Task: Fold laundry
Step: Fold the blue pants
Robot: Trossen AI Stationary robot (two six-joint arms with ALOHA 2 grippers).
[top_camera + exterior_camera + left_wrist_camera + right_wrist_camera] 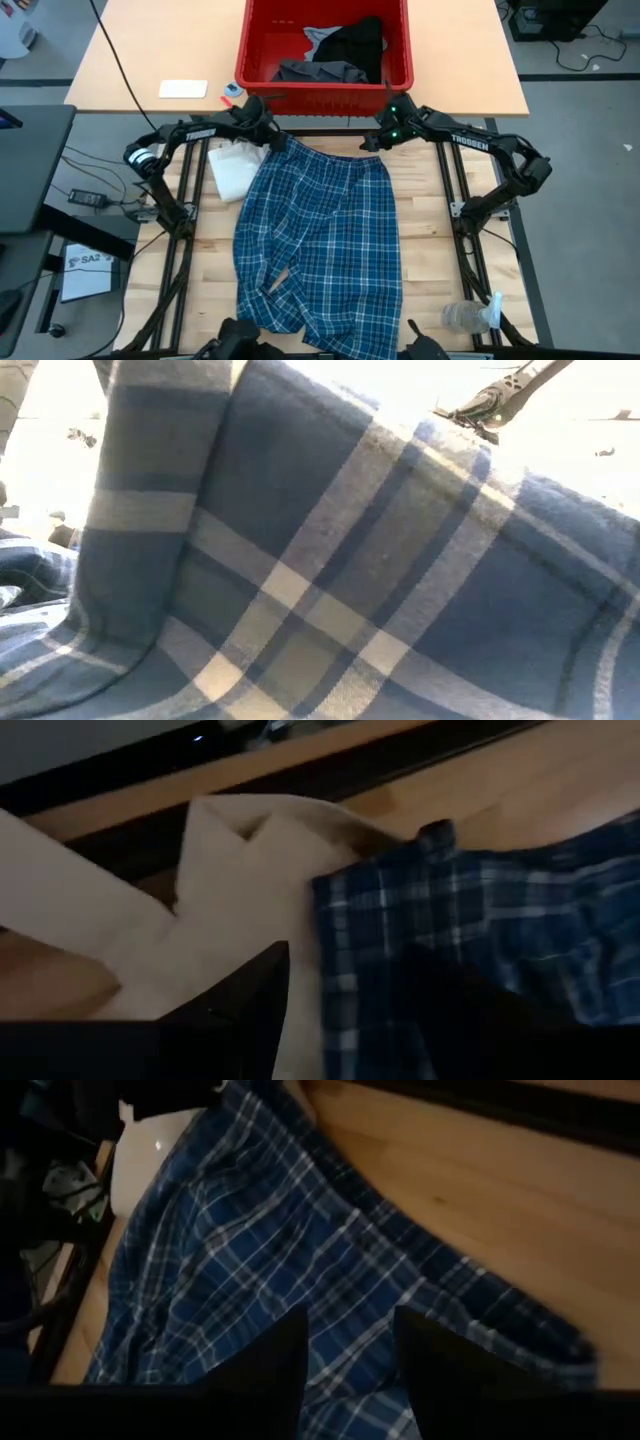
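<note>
A blue-and-white plaid garment (320, 240) lies spread flat on the wooden table, its near end right in front of the low camera (320, 560). My left gripper (268, 132) stands open over the garment's far left corner (400, 880), fingers on either side of the plaid edge (345, 970). My right gripper (372, 143) stands open over the far right corner, with plaid cloth showing in the gap (350, 1330). Whether either one touches the cloth I cannot tell. More laundry, a black piece (355, 45) and a dark grey piece (315, 72), lies in the red bin.
The red bin (320, 92) stands just beyond the table's far edge, behind both grippers. A cream tote bag (235, 168) lies partly under the garment's far left corner. A clear plastic bottle (465, 317) lies near the front right corner. Bare wood shows to the right of the garment.
</note>
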